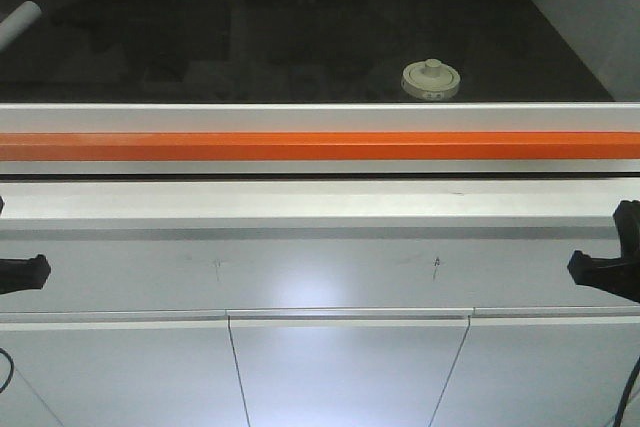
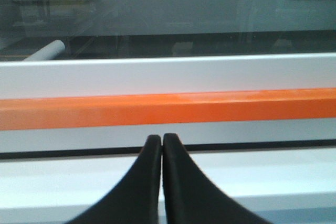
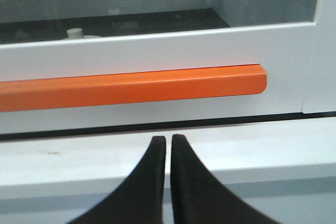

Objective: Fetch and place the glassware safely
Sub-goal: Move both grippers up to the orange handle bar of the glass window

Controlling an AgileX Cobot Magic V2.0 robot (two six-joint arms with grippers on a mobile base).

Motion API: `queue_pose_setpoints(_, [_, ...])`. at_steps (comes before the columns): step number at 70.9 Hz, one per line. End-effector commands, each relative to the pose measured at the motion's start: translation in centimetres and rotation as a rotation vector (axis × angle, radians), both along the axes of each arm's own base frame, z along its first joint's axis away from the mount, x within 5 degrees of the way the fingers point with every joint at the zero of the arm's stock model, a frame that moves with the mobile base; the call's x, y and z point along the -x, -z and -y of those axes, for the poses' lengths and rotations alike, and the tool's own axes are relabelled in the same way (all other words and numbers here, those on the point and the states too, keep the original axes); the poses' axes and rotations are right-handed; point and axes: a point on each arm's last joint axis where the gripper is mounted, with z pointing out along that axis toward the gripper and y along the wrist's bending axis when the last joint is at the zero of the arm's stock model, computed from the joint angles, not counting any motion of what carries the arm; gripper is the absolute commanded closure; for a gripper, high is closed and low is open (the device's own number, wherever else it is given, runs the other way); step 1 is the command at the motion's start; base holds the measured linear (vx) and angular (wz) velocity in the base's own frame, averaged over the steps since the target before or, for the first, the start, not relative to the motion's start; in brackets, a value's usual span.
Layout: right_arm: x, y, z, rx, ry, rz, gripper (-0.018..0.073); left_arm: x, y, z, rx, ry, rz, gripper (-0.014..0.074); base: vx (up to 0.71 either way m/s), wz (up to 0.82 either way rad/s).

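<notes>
The glassware [image 1: 431,79] is a small squat jar with a cream-white knobbed lid, standing on the dark floor inside a cabinet, behind the glass sash and right of centre. Its lid knob [image 3: 75,33] peeks over the sash frame in the right wrist view. My left gripper [image 2: 161,138] is shut and holds nothing; it points at the orange bar [image 2: 168,108]. My right gripper [image 3: 168,139] is also shut and holds nothing, low in front of the sill. Both grippers show only as black tips at the front view's edges, left gripper [image 1: 25,272] and right gripper [image 1: 600,267], well below the jar.
A lowered glass sash [image 1: 300,37] with a white frame and a long orange bar [image 1: 320,145] closes off the cabinet. A white cylinder tube [image 1: 20,22] lies inside at far left. Below are a white sill [image 1: 320,202] and cupboard fronts [image 1: 345,367].
</notes>
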Motion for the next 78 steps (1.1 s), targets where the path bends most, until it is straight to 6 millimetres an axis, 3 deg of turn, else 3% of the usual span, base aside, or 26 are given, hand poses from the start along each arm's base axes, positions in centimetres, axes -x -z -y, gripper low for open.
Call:
queue_pose_setpoints(1, [-1.1,-1.2,-0.5,0.053,-0.066,0.141,0.0560,-0.6,-1.3,0.1,0.008,0.001,0.133,0.0603,0.00,0.00])
queue_pose_setpoints(30, [-4.8,1.9,-0.9,0.025,-0.116,0.221,0.0560,-1.7,-0.3,0.1,0.008,-0.002,0.161,0.0603,0.00,0.00])
queue_pose_setpoints(58, [-8.7,2.7,-0.9,0.025,-0.118,0.213,0.0560,-1.7,-0.3,0.1,0.007,-0.001,0.168,0.0603,0.00,0.00])
queue_pose_setpoints(78, [-10.4,3.7,-0.9,0.025,-0.119,0.179,0.0560,-1.7,-0.3,0.1,0.007,0.000,0.167,0.0603,0.00,0.00])
